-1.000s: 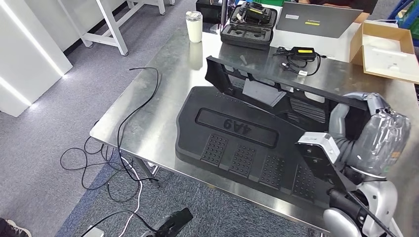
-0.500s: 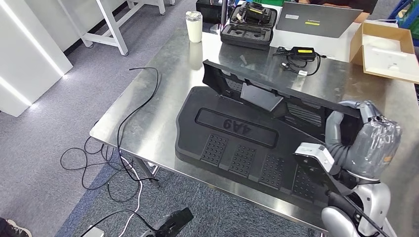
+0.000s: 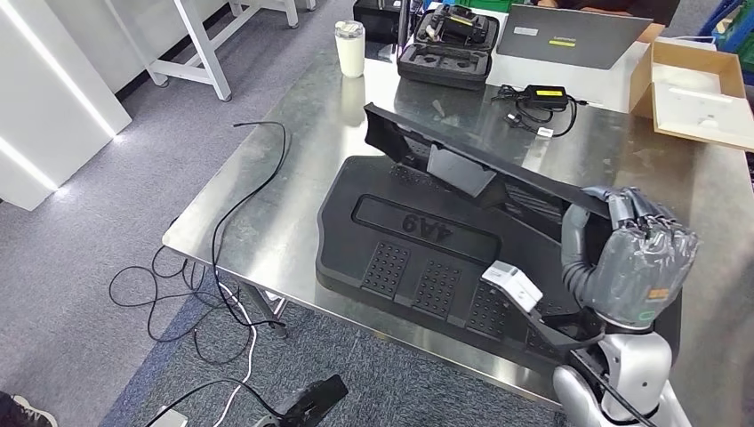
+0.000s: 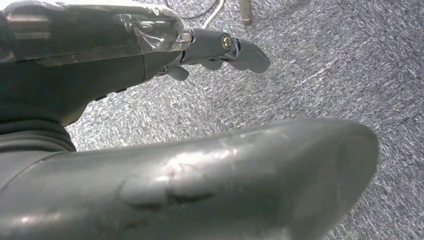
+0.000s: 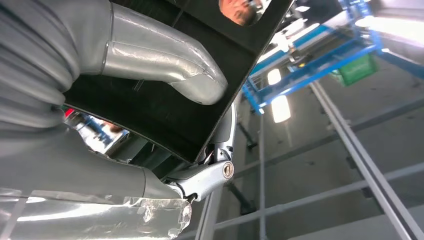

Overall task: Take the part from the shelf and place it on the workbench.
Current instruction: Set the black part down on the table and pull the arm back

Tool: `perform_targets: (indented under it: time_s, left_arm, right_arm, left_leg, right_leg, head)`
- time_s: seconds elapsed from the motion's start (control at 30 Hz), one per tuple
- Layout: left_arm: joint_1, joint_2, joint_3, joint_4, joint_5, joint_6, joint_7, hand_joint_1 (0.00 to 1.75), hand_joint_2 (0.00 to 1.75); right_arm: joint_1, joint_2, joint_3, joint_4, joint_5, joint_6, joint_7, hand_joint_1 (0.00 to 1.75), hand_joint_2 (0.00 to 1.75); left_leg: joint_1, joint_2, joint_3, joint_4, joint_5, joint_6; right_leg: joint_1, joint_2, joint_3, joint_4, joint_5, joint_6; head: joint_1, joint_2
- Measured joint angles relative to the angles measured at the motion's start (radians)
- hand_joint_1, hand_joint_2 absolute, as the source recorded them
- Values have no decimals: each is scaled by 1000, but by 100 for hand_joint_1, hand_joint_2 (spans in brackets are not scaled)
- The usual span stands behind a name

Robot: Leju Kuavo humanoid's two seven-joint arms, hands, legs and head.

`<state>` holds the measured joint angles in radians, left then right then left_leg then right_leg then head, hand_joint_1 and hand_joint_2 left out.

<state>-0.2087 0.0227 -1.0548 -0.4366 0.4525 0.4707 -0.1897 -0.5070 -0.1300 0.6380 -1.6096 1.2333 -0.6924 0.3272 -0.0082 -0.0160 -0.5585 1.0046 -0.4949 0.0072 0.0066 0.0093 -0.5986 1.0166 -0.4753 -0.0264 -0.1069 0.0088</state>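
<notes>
A long black moulded part (image 3: 462, 165) stands tilted on edge across the steel workbench (image 3: 284, 205). My right hand (image 3: 636, 258) grips its right end. In the right wrist view the thumb (image 5: 165, 60) presses on the part's black face (image 5: 165, 115), with the fingers (image 5: 215, 175) curled behind its edge. Under it lies a wide flat black panel (image 3: 418, 240) marked 4A9; I cannot tell whether the two are joined. My left hand (image 4: 210, 45) hangs over grey carpet and holds nothing.
At the back of the bench stand a cream cup (image 3: 349, 47), an open black case (image 3: 449, 44), a grey laptop (image 3: 569, 36), a charger (image 3: 544, 95) and a cardboard box (image 3: 698, 84). A black cable (image 3: 258, 169) trails off the bench's left edge to the floor.
My right hand has moved left and towards me with the part's end. The long part has swung with it and now shows more edge-on over the flat panel.
</notes>
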Motion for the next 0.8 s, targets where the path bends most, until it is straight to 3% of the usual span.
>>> perform_targets:
  time_s: [0.37,0.8]
  left_arm:
    - [0,-4,0,-2,0,-3,8,0,0]
    - [0,-4,0,-2,-1,-24,14,0,0]
  right_arm:
    - [-134,21,4,110,7,1,139,175,175]
    - [-195,23,10,169,-13,9,184,175,175]
  left_leg:
    - [0,0,0,0,0,0]
    - [0,0,0,0,0,0]
  right_leg:
    - [0,0,1,0,0,0]
    - [0,0,1,-1,0,1]
  head:
    - [0,0]
    - [0,0]
